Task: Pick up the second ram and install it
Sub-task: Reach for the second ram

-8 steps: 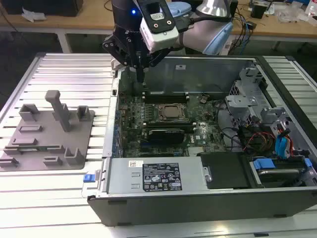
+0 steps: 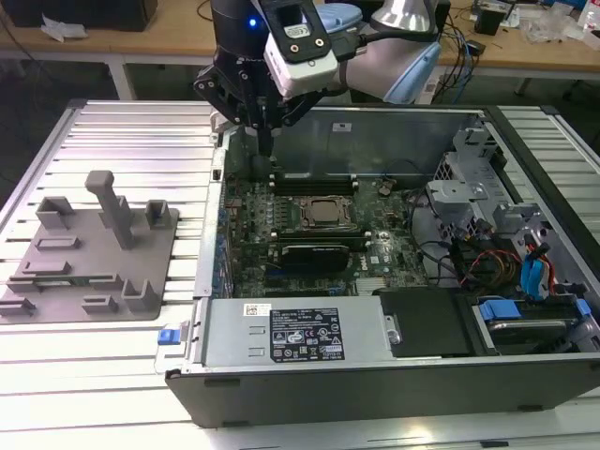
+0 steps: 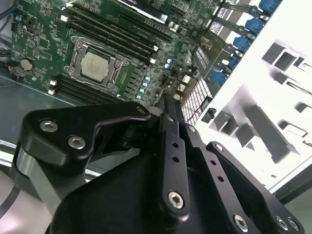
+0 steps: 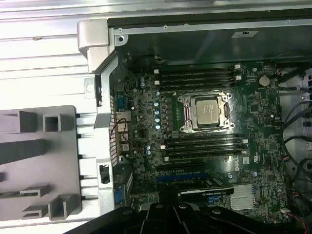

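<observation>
My gripper (image 2: 266, 147) hangs over the back corner of the open computer case (image 2: 375, 375), on the exterior view's left. Its black fingers are shut together into one narrow tip, with nothing between them. The tip hovers well above the end of the black memory slots (image 2: 314, 182) behind the processor socket (image 2: 328, 214). In both wrist views the gripper (image 3: 168, 100) (image 4: 168, 196) points down at the motherboard, with slots (image 4: 197, 78) on either side of the socket (image 4: 205, 113). The second ram is hidden from me.
A grey fixture plate (image 2: 94, 253) with upright holders lies on the ribbed table on the exterior view's left. A black card (image 2: 323, 253) sits in front of the socket. Drive bays and cables (image 2: 525, 272) fill the case's right part. The case walls rise around the board.
</observation>
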`<state>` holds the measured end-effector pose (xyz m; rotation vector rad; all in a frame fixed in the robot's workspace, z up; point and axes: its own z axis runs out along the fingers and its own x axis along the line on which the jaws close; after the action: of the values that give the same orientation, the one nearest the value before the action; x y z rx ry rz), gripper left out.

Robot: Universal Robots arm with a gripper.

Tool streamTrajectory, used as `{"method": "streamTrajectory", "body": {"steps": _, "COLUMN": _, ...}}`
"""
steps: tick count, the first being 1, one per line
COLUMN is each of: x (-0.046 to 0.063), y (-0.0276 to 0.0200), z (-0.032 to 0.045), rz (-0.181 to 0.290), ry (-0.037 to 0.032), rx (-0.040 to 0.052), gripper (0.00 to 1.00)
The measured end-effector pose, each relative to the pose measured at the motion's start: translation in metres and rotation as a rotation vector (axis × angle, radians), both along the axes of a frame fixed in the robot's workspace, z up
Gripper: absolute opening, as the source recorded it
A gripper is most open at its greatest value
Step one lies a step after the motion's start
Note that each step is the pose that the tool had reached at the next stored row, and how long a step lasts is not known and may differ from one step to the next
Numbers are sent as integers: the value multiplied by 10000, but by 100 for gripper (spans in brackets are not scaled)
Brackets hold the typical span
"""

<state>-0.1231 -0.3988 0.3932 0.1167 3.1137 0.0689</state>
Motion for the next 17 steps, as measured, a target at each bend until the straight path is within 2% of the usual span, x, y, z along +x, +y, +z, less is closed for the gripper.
{"method": "streamTrajectory", "body": {"steps": 2, "x": -22, "y": 0, "z": 0, "rz": 1, "ry": 0, "rx": -1, "gripper": 8}}
{"method": "streamTrajectory", "body": {"steps": 9, "x": -258, "y": 19, "z": -1, "rz": 1, "ry": -32, "rx": 0, "gripper": 8}}
{"method": "streamTrajectory", "body": {"steps": 17, "x": -486, "y": 28, "z": -2, "rz": 0, "ry": -35, "rx": -1, "gripper": 8}}
